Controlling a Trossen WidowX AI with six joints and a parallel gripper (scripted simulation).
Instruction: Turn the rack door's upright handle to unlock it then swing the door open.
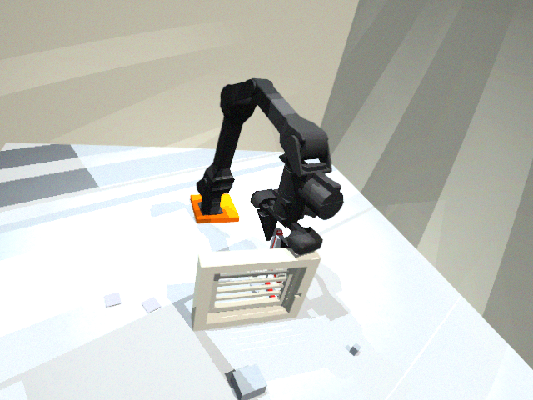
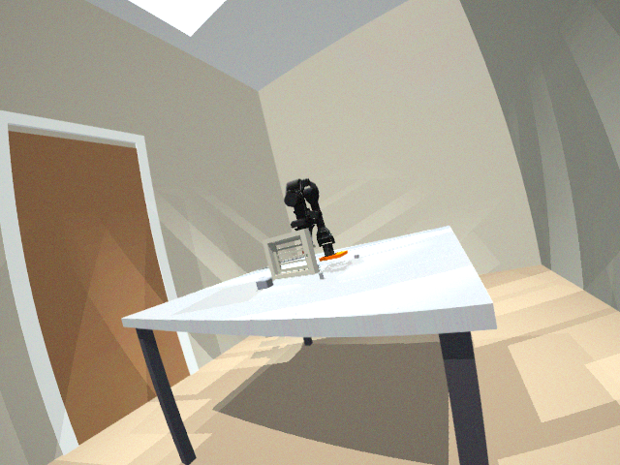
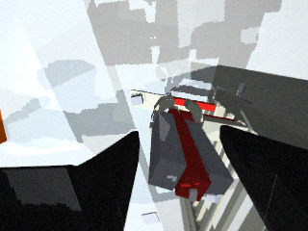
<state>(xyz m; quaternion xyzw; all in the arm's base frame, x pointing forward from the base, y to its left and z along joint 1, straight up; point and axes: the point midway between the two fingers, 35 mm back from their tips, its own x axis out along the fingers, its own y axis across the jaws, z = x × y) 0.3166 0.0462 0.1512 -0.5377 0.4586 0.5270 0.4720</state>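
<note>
The cream rack frame (image 1: 201, 297) (image 2: 310, 255) stands upright on the table. The slatted door (image 1: 249, 302) (image 3: 231, 212) shows through its opening; its exact angle is hard to tell. The handle (image 1: 278, 232) (image 3: 188, 149), a dark grey block with a red stripe, stands on the arm's side of the door. My gripper (image 1: 277, 242) (image 3: 179, 134) is open around the handle. In the wrist view, one finger is on each side of it with visible gaps. In the top view, the frame and the near finger hide most of the handle.
A grey block (image 1: 250, 381) (image 2: 263, 283) and a small dark cube (image 1: 354, 350) (image 2: 321, 275) lie on the far side of the frame from the arm. Two pale flat tiles (image 1: 112, 299) (image 1: 151, 305) lie left of it. The arm's orange base (image 1: 230, 219) (image 2: 332, 256) is behind.
</note>
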